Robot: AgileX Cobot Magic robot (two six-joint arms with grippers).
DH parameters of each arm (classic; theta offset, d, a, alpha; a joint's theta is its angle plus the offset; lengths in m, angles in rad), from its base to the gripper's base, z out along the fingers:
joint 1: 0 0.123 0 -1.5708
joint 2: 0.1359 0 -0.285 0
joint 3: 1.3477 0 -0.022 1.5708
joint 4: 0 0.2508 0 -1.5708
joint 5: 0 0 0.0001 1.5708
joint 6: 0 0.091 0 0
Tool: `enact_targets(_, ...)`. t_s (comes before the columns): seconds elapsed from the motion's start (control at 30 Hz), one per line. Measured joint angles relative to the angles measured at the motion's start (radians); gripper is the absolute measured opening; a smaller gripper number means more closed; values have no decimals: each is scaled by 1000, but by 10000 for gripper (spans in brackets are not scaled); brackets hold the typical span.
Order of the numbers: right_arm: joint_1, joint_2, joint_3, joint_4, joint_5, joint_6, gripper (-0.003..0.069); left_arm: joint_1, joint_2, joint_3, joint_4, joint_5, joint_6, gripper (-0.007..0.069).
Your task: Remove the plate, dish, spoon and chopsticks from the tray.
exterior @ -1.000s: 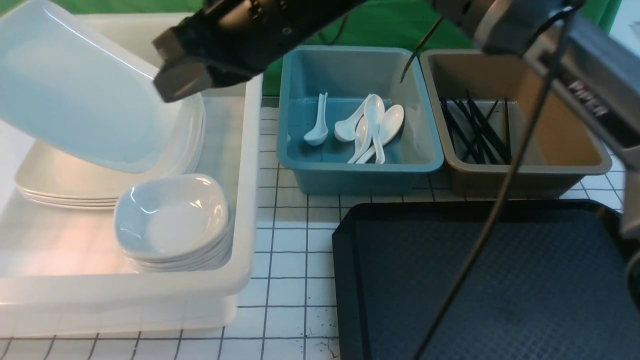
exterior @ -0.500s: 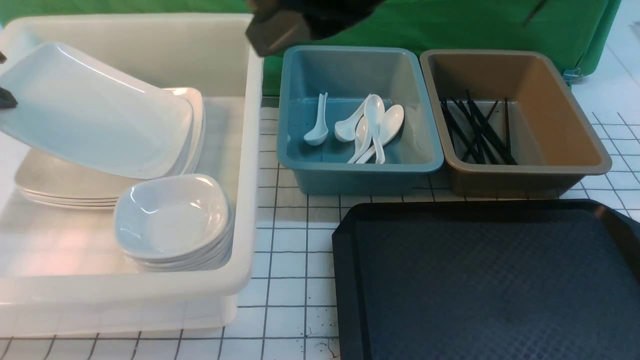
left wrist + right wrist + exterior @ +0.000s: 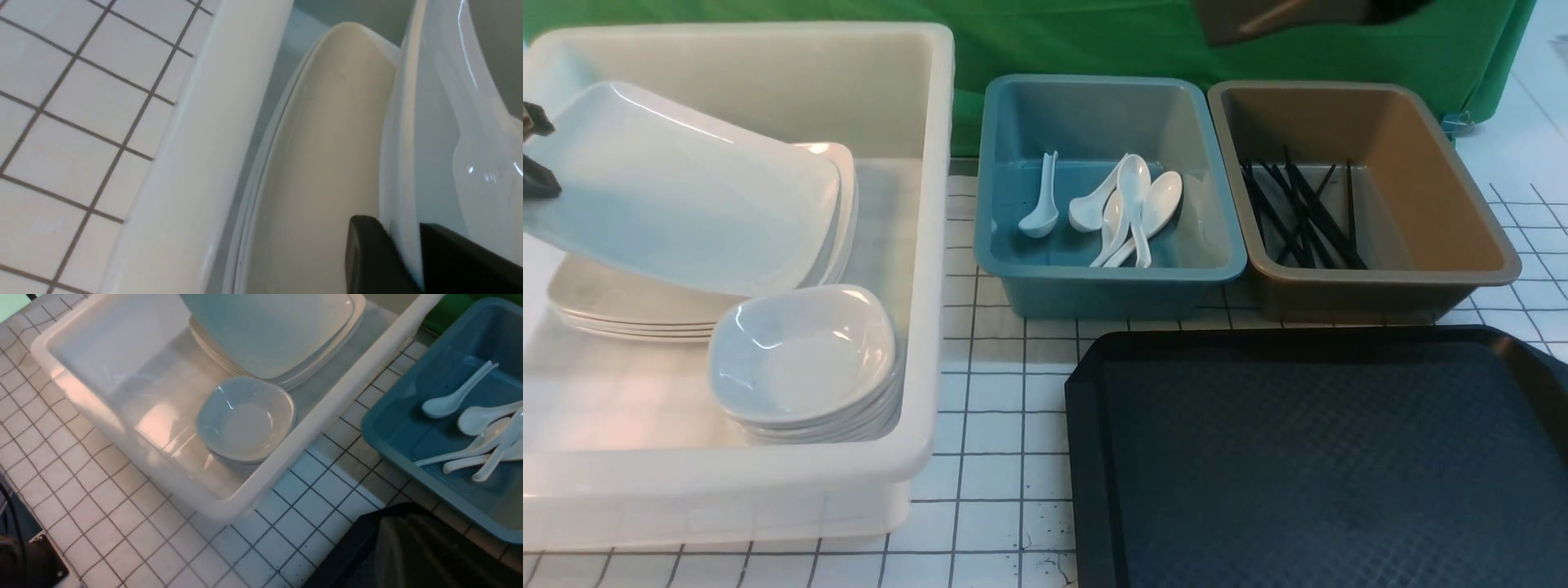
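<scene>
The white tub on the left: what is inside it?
Inside the white tub a stack of large plates lies flat, with one more plate tilted on it, and a stack of small dishes in front. The tilted plate hides much of the stack under it.

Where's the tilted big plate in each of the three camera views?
Front view: the plate leans at far left in the white tub, on the plate stack.
Left wrist view: its rim runs up from between the left claw's fingers.
Right wrist view: top centre, partly cut off.
Shared landmark: the white tub, in all three.
</scene>
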Motion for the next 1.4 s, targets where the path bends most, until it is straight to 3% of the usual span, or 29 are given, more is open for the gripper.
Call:
enact_targets(0.37,0,-130,83,-13,6,4,8,-1,-3,-19,132,124,19,469)
enact_targets(0.63,0,-152,95,-24,6,4,8,-1,-22,-119,218,307,-39,512)
enact_targets(0.73,0,-166,103,-41,6,4,9,-1,-57,-171,210,379,-47,484)
enact_targets(0.8,0,-191,107,-72,6,8,9,-1,-87,-203,190,433,-56,418)
enact_targets(1.03,0,-333,114,-145,5,68,9,-43,-150,-220,183,618,-55,65)
enact_targets(1.1,0,-378,138,-149,3,85,9,-75,-154,-220,209,635,-47,15)
enact_targets(1.4,0,-521,402,-152,6,156,9,-190,-64,-209,427,434,-92,-11)
